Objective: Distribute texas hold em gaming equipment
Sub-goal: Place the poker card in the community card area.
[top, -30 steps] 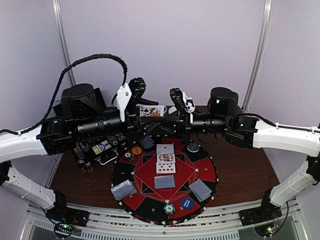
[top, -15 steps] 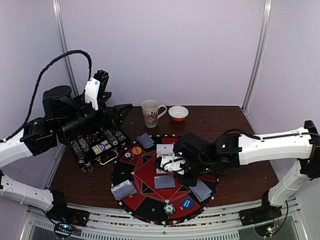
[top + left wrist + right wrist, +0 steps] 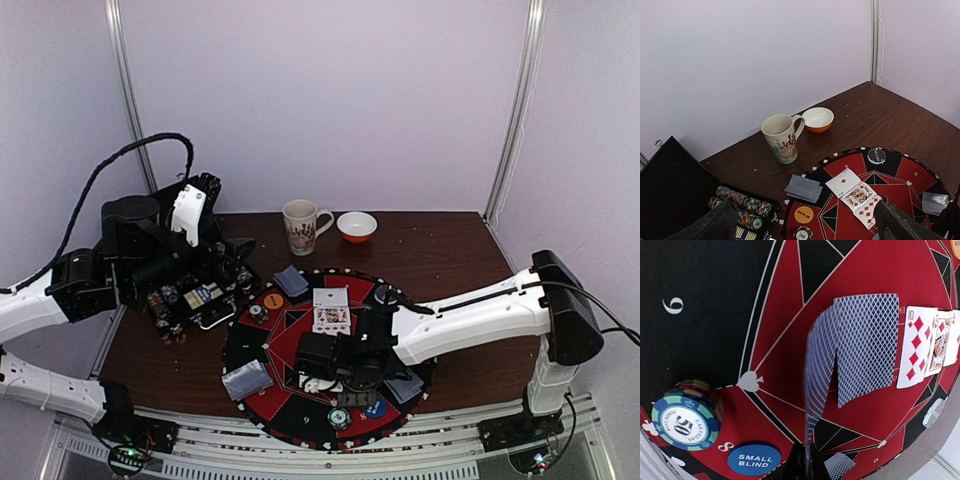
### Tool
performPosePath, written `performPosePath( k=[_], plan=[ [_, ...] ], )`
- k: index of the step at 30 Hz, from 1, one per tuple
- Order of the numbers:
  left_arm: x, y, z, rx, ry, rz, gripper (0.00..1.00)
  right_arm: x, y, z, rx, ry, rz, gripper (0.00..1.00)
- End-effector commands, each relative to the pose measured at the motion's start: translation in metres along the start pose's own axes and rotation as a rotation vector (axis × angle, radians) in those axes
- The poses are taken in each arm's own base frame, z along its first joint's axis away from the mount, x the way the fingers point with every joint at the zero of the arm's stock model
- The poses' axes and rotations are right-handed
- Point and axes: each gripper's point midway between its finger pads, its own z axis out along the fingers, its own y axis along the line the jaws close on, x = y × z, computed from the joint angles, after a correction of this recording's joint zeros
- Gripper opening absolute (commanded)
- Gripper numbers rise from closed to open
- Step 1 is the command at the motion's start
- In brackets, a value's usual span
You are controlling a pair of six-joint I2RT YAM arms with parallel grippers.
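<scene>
- Right gripper [image 3: 806, 461] pinched shut on the bottom edge of one blue-backed card [image 3: 819, 375]; the card is bowed and stands up off the felt mat [image 3: 710, 330].
- Another face-down card [image 3: 867, 345] lies flat on the mat, just beside the face-up ten of diamonds [image 3: 916, 347].
- Left gripper [image 3: 805, 220] spread wide, nothing in it, raised over the black case [image 3: 670, 190].

Lab test booth: white wall panels [image 3: 320, 100], aluminium rails [image 3: 450, 428], wooden table [image 3: 470, 265].
</scene>
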Motion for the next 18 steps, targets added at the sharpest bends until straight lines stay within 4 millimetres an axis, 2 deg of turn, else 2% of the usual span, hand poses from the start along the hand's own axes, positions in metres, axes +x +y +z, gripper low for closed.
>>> performPosePath(
  k=[1,10,18],
  plan=[
    [-0.008,0.014,-0.011,-0.043,-0.048,-0.03,0.98,0.012,0.002,0.001,0.029,0.093,-0.063,0.0],
    [-0.006,0.016,-0.012,-0.051,-0.044,-0.012,0.98,0.003,0.006,0.01,0.028,0.114,-0.093,0.0],
    [-0.005,0.017,-0.012,-0.057,-0.039,-0.005,0.98,0.007,0.004,0.016,0.049,0.139,-0.091,0.0]
  ],
)
